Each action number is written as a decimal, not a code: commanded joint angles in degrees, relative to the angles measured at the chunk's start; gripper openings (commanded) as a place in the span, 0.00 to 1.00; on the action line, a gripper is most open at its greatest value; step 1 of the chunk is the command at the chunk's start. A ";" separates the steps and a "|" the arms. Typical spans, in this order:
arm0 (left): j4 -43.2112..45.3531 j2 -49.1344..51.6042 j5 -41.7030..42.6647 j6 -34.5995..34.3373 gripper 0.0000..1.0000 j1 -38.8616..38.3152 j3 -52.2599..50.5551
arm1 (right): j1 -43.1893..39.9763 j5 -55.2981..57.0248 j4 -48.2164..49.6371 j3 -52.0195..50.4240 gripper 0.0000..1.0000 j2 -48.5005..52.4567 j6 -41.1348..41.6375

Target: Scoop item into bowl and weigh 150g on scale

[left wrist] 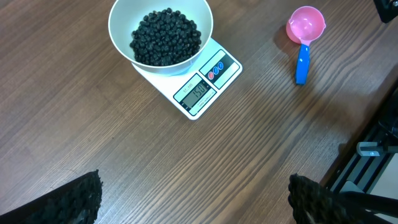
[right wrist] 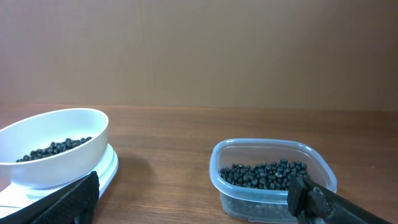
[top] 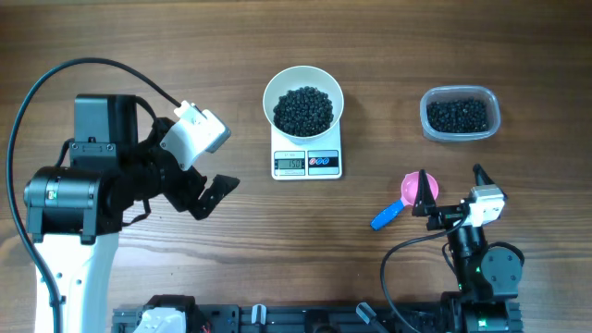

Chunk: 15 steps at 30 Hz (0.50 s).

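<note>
Two grippers, both spread wide, nothing held. Right of and beyond your left gripper (top: 211,192): one scale (top: 307,164), display edge facing your arms, one bowl (top: 270,97) on it, holding the item (top: 303,109). One pink scoop (top: 407,190) lay just left of your right gripper (top: 450,185), blue handle (top: 384,218) angled back-left. One clear tub (top: 426,116) of beads (top: 458,113) sat beyond it.

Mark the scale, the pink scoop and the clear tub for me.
scale (top: 307,163), overhead view, on its front panel beside the display.
pink scoop (left wrist: 305,25), left wrist view, inside its cup.
clear tub (right wrist: 216,169), right wrist view, on its left wall.
</note>
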 commanded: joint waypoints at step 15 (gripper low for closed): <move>-0.02 0.22 0.48 0.68 1.00 0.37 1.01 | 0.22 -0.90 0.04 -0.15 1.00 -0.79 -0.81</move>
